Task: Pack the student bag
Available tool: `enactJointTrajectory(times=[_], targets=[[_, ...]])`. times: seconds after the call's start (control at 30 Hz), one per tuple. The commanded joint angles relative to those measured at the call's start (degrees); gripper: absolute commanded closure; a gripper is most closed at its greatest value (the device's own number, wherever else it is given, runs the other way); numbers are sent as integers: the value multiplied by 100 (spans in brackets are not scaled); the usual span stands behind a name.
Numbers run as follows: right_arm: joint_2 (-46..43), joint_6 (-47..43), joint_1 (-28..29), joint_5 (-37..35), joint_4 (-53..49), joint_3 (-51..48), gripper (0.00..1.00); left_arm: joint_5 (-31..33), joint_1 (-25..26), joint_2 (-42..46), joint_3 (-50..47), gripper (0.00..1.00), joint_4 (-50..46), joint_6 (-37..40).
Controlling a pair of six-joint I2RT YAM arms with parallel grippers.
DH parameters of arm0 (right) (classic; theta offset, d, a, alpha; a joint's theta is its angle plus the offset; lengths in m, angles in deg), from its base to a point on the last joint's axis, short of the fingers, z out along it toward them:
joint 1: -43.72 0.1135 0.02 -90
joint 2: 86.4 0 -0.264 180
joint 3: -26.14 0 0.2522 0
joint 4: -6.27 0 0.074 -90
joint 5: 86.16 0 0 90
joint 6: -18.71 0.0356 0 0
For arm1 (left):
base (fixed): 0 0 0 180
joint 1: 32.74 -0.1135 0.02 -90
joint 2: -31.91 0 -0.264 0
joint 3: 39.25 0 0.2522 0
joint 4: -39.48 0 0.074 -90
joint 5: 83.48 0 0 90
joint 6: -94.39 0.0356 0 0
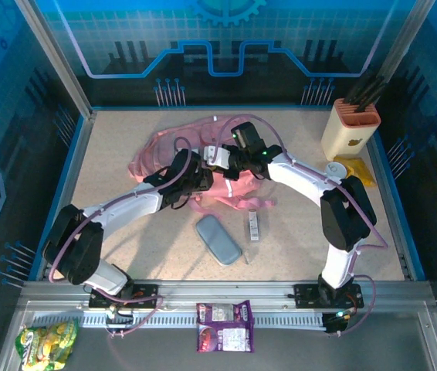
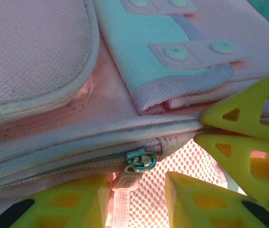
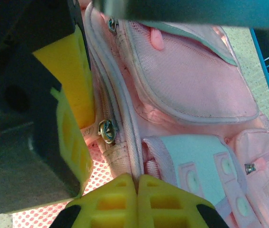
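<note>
The bag [image 2: 34, 52] is made of pink woven cloth with a coarse, matt weave; a pale strip [image 2: 148, 52] is finer-woven, and open mesh [image 2: 196, 161] is seen beside the zip. The zip slider [image 2: 139, 160] is shiny metal. The fingers [image 2: 206, 202] are moulded in matt yellow plastic. The table [image 1: 303, 247] is speckled and matt.

Right gripper [image 3: 137, 180] pinched closed; left gripper [image 2: 137, 183] apparently parted a little, the two nearly touching
</note>
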Motion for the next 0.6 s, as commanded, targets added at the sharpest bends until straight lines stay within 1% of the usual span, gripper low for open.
enactJointTrajectory(times=[0.0,0.07,0.1,0.2,0.3,0.43,0.5,0.57], targets=[[-279,218,-16,436,576,86,100,358,74,-151,179,65,316,153],[-278,238,-16,482,604,81,100,284,105,-256,243,66,530,203],[-280,253,-7,498,598,85,100,400,125,-311,290,68,589,205],[-293,260,-12,493,578,76,100,951,118,-411,507,75,314,-49],[-317,265,-20,492,565,58,100,1078,125,-405,500,80,464,-141],[-378,307,-37,518,604,0,100,1385,122,-417,641,88,75,-367],[-403,341,-68,553,646,-43,100,1422,117,-326,581,92,-54,-450],[-415,373,-107,565,666,-64,100,1376,99,-173,486,94,-195,-551]])
